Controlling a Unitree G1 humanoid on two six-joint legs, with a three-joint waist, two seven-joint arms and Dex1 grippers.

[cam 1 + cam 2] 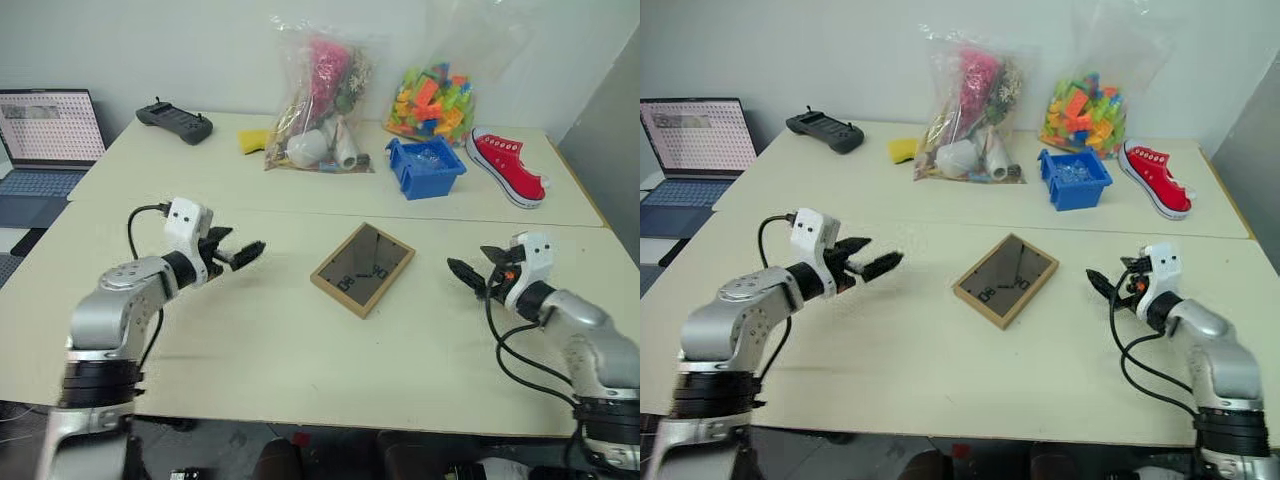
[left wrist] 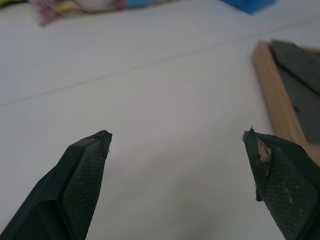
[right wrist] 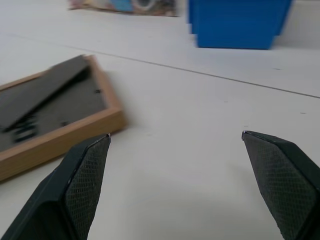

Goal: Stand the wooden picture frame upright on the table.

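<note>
The wooden picture frame lies flat in the middle of the cream table, dark brown back up, with its fold-out stand folded against it. My left gripper hovers open to the frame's left, pointing toward it, a hand's width away. Open as well, my right gripper hangs to the frame's right, aimed at it and apart from it. The frame's light wood edge lies beyond the left fingers in the left wrist view, and the frame sits past the right fingers in the right wrist view. Both grippers hold nothing.
Along the far side of the table stand a blue bin, a red shoe, a bag of mixed items, a bag of coloured blocks, a yellow object and a black controller. A laptop sits at far left.
</note>
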